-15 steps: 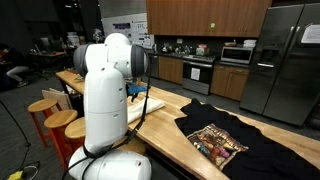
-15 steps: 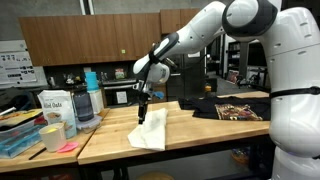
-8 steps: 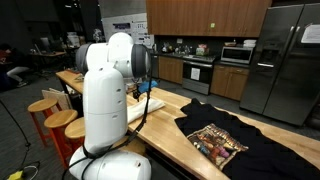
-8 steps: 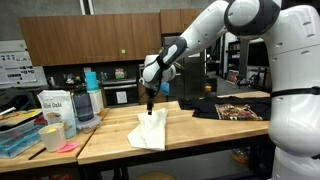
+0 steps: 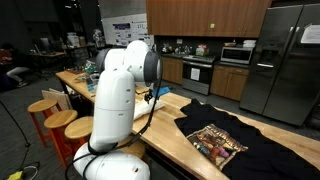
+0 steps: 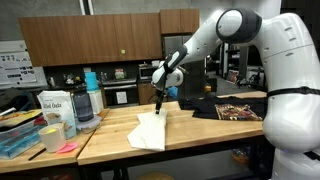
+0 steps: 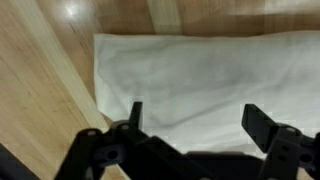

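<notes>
Here, a folded white cloth (image 6: 150,132) lies flat on a long, light wooden countertop (image 6: 205,135), close to its front edge. A black T-shirt with a colourful printed picture (image 6: 232,108) is spread out well apart on one side, and a cluster of tubs and bottles (image 6: 68,108) stands at the opposite end. The black two-fingered gripper (image 6: 160,104) points straight down at the cloth's rear edge, and the wrist view shows its fingers (image 7: 133,112) spread wide apart and empty over the white fabric, though whether the tips touch it cannot be told.
</notes>
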You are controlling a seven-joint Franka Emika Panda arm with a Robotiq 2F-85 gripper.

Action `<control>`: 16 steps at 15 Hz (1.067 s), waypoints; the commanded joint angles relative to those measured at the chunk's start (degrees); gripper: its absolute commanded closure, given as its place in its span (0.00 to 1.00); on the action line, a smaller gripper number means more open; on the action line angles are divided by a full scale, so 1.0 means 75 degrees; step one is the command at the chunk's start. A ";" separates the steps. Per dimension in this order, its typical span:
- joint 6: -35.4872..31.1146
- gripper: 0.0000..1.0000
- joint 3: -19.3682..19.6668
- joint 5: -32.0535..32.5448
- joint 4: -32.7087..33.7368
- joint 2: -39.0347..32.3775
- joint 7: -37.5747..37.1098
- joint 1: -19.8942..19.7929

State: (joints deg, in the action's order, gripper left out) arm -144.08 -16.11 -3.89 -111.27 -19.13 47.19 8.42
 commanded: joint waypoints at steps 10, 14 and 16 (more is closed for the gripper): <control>0.0534 0.00 0.0278 0.0462 0.0940 -0.0936 -0.0156 -0.0045; 0.0992 0.29 0.0360 0.0902 0.1184 -0.1129 -0.0714 0.0049; 0.1228 0.36 0.0426 0.1061 0.1288 -0.1170 -0.1004 0.0111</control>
State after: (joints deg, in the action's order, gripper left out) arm -137.91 -14.18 1.64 -103.79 -26.94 42.96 8.27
